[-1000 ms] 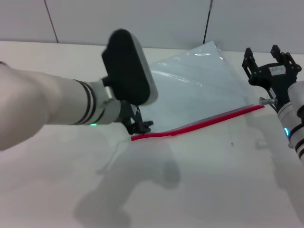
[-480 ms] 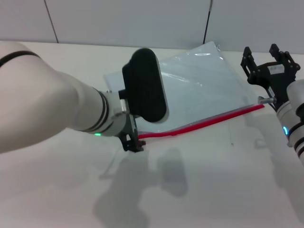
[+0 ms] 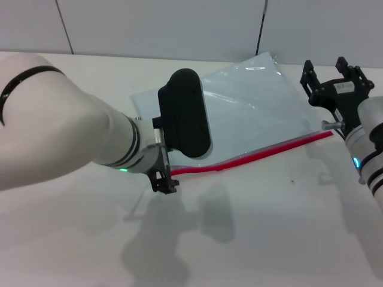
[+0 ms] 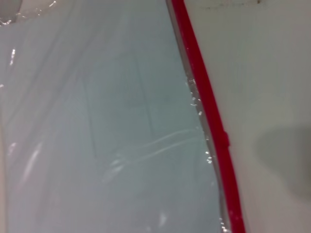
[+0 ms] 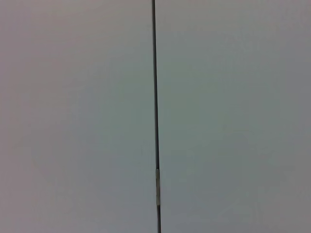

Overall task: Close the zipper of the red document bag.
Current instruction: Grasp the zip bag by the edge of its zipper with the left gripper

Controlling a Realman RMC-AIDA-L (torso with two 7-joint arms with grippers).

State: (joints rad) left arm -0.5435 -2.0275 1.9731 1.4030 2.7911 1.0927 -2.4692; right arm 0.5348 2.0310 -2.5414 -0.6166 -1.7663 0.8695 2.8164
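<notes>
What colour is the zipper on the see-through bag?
Bright red. The zipper shows best in the left wrist view, along the bag's edge.

One clear document bag (image 3: 251, 110) lies on the one white surface (image 3: 269, 233), and it is the only loose item there. It carries one zipper (image 3: 251, 157), a single red strip along its near long edge, seen close up in the left wrist view too (image 4: 209, 116). Two robot arms reach in, each ending in one tool: the left tool (image 3: 164, 182) at the strip's left end, the right tool (image 3: 333, 81) beside its right end. Behind stands one wall with two dark seams.
</notes>
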